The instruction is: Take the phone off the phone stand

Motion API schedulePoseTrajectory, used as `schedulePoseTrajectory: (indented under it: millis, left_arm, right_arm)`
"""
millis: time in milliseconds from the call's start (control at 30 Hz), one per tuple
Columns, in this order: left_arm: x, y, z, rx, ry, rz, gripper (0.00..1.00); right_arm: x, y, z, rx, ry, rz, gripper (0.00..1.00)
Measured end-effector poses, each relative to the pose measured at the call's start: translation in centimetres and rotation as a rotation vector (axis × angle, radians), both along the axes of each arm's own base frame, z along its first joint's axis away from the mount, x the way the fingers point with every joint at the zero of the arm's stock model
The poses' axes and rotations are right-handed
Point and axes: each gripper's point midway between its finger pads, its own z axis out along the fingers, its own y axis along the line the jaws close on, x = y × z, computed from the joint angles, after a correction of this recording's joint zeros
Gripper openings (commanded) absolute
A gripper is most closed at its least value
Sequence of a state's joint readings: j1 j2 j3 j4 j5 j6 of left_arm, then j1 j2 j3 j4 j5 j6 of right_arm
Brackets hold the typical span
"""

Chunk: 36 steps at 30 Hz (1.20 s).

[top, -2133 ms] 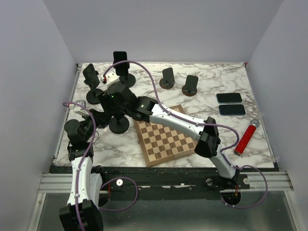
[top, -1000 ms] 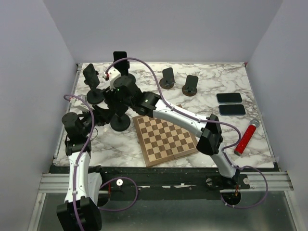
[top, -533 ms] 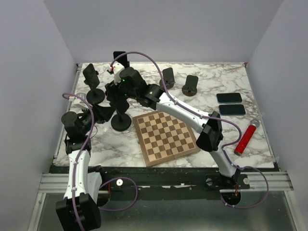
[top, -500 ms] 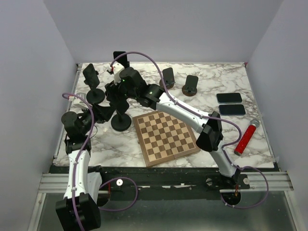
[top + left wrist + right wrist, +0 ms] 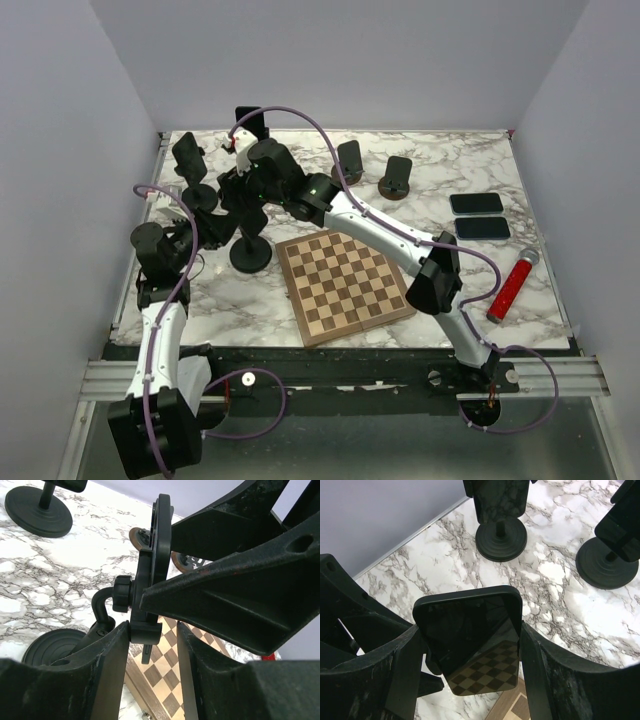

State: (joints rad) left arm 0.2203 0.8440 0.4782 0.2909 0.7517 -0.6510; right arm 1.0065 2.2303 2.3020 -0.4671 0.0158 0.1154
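Right claw (image 5: pixel 243 187) has shifted slightly rearward since the earlier frame; pinches the phone (image 5: pixel 467 630) by both side edges, close against the phone stand (image 5: pixel 159 555) cradle; left claw (image 5: pixel 152 626) spread astride the cradle's foot; stand base on desk (image 5: pixel 440 170).

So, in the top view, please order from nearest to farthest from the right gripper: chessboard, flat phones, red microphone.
1. Chessboard, centre, beside the right gripper.
2. Flat phones, far right.
3. Red microphone, right edge, near side.
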Motion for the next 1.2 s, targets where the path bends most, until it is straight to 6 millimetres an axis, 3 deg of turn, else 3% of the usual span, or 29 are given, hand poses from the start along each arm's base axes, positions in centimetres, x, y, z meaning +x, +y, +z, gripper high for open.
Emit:
schedulePoseTrajectory:
  millis: [367,633,967,1200]
  left_arm:
    - [0.9,-0.1,-0.2,0.018,0.009,0.006,0.39]
    - [1.0,-0.1,-0.1,0.038,-0.005,0.007,0.0]
    - [1.4,0.3,-0.3,0.077,0.005,0.015,0.0]
    - [1.0,0.6,-0.4,0.116,-0.014,0.016,0.0]
  right_arm:
    - [0.0,0.0,-0.1,-0.003,0.008,-0.003,0.01]
    - [0.2,-0.1,0.0,-0.002,0.004,-0.016,0.01]
    - [1.7,0.2,-0.2,0.002,-0.098,-0.088,0.01]
    - [1.6,0.2,-0.3,0.049,-0.11,-0.067,0.01]
